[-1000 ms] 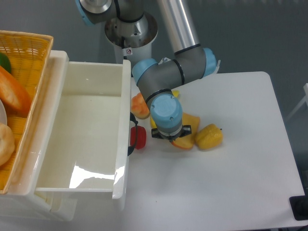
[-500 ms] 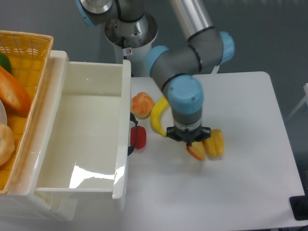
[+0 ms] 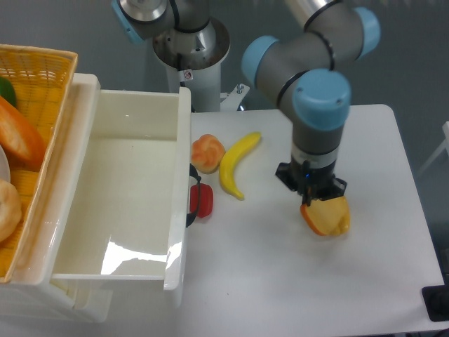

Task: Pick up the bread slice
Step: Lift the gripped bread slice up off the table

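Observation:
The bread slice [image 3: 325,216] hangs at the tip of my gripper [image 3: 311,199], right of the table's middle. It shows a yellow-orange face and a darker orange-brown crust along its left and lower edge. The gripper points straight down and its fingers are shut on the slice's upper edge. The wrist hides the fingertips and the top of the slice. I cannot tell how high the slice is above the white table [image 3: 280,281].
A yellow banana [image 3: 235,166] and a round peach-orange ball [image 3: 208,152] lie left of the gripper. A red piece [image 3: 203,200] lies by the white bin [image 3: 126,189]. A woven basket [image 3: 35,91] with food stands at the far left. The lumpy yellow pepper shows partly at the slice's lower right edge.
My gripper has moved right from beside the banana, carrying the bread slice with it. The banana is now uncovered. The yellow pepper seen earlier beside the slice still shows partly.

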You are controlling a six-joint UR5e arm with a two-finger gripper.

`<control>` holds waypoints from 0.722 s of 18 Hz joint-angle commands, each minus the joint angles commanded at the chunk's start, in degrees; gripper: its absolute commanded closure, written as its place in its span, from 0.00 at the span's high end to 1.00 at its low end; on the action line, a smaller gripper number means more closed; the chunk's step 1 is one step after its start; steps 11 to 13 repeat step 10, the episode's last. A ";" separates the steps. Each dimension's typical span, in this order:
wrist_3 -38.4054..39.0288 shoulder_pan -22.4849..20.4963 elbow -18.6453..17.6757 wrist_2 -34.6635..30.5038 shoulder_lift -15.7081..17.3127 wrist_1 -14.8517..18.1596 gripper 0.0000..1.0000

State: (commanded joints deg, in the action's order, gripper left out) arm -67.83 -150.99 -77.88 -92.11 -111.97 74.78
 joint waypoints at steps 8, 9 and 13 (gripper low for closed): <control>-1.50 -2.90 1.59 0.09 0.52 2.47 0.00; -2.56 -3.08 1.59 0.17 0.61 2.47 0.00; -2.91 -3.25 1.59 0.09 0.70 2.56 0.00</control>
